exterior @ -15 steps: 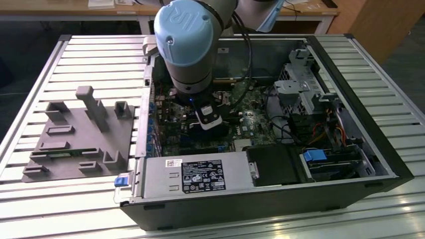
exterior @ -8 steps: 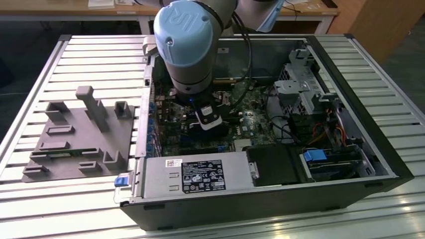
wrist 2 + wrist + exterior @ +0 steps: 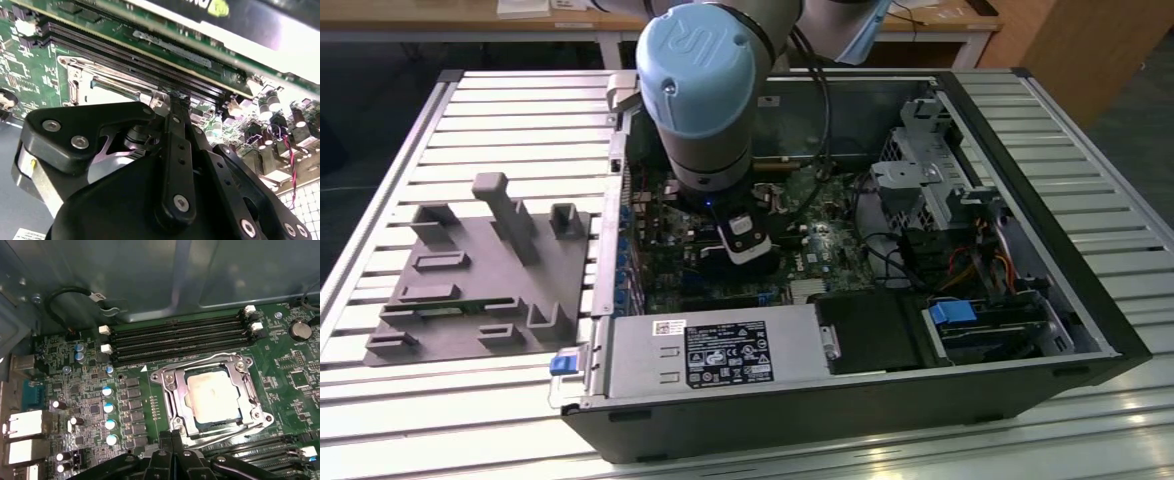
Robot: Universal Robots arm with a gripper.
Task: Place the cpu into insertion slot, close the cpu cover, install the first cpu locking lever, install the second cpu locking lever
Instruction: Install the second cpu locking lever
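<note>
**Q:** So where's the cpu (image 3: 214,396) sitting right now?

**A:** It's down in the insertion slot (image 3: 196,421) on the green motherboard (image 3: 85,405), dull silvery top facing up. The cpu cover (image 3: 172,390) lies flat around it, with the chip showing through the big square window. Thin wire levers run along the frame edges, one along the side by the long black memory slots (image 3: 180,337) and one along the gripper side. Whether they're hooked down, I can't tell.

**Q:** And the gripper?

**A:** In the first wrist view the gripper (image 3: 172,436) is right at the socket's edge, tips together just beside the frame's near side. In the second wrist view the black fingers (image 3: 176,150) look pressed together into one narrow point, so the jaws look closed with nothing between them. The tip is at the corner of the silvery frame there.

**Q:** Wider scene?

**A:** In the exterior view the arm (image 3: 700,90) reaches down into an open computer case (image 3: 1067,300) lying on its side on a slatted metal surface (image 3: 520,110). A grey power supply (image 3: 707,355) sits along the case's near edge. A grey fixture (image 3: 480,270) with upright posts rests on the surface toward the exterior view's left, well apart from the gripper.
</note>
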